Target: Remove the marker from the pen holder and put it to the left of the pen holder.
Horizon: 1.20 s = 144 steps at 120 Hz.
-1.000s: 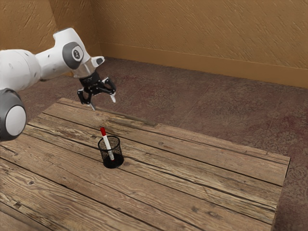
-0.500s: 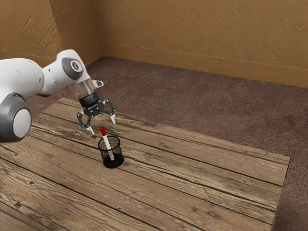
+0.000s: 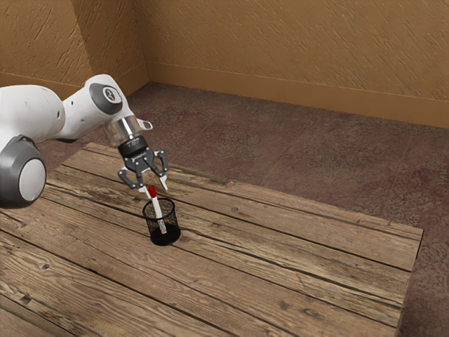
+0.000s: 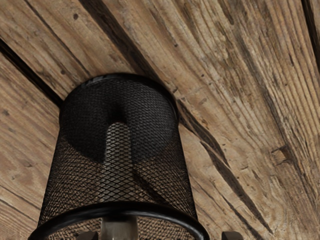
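My gripper [image 3: 156,189] is just above the pen holder in the exterior view, open, with one fingertip right beside the marker's red cap. The white marker [image 3: 158,210] leans inside the black mesh pen holder [image 3: 165,238], its cap sticking up past the rim. From the wrist view, the gripper [image 4: 159,236] has its two dark fingertips wide apart at the lower edge, and the marker [image 4: 119,228] lies between them, nearer one. The pen holder [image 4: 120,207] stands upright under the hand; its mesh partly veils the marker's lower length.
The wooden plank table [image 3: 280,260] extends around the pen holder, its far edge running behind the gripper. Beyond that edge lie the dark floor [image 3: 280,154] and a tan wall [image 3: 295,49].
My hand came down toward the pen holder, then turned slightly. The fingertips appear closer together in the exterior view than half a second ago. Marker and pen holder have stayed put.
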Available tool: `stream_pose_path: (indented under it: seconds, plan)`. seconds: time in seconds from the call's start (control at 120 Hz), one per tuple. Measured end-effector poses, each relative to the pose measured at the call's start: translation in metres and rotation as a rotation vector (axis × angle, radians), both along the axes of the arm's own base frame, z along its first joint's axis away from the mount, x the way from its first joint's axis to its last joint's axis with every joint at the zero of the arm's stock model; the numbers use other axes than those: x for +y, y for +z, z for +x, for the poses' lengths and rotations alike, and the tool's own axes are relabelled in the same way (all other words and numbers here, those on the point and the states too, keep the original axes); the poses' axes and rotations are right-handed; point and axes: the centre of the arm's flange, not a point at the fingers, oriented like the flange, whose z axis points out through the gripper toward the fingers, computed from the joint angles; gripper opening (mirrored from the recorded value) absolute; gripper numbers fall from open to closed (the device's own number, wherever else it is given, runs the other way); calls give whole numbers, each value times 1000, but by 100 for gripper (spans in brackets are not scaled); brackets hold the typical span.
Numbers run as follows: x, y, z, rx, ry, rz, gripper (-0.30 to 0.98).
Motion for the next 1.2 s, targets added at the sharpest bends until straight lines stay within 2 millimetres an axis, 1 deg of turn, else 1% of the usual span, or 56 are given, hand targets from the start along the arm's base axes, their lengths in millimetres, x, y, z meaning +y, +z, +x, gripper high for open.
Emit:
stream_pose_path:
  seconds: [0.3,0.375,0.517,0.617,0.683,0.75,0.833,0.967,1.025,1.067,1.1,1.15,1.2]
  plan:
    - [-3,-3,-2,37,23,0,8]
    - [-2,-3,-3,47,26,6,3]
    - [0,-3,-8,76,28,19,-4]
    - [2,2,-10,91,23,39,-7]
    - [3,9,-12,94,15,61,-7]
    - [2,23,-13,87,4,89,-8]
    - [-3,50,-14,59,-9,121,-9]
    - [-18,114,-21,-13,-37,186,-10]
    - [-20,143,-31,-38,-41,216,-10]
    - [-20,159,-41,-49,-41,233,-10]
    - [-20,167,-48,-49,-41,245,-10]
    - [-17,172,-56,-33,-41,266,-10]
    - [-6,172,-65,3,-29,290,-10]
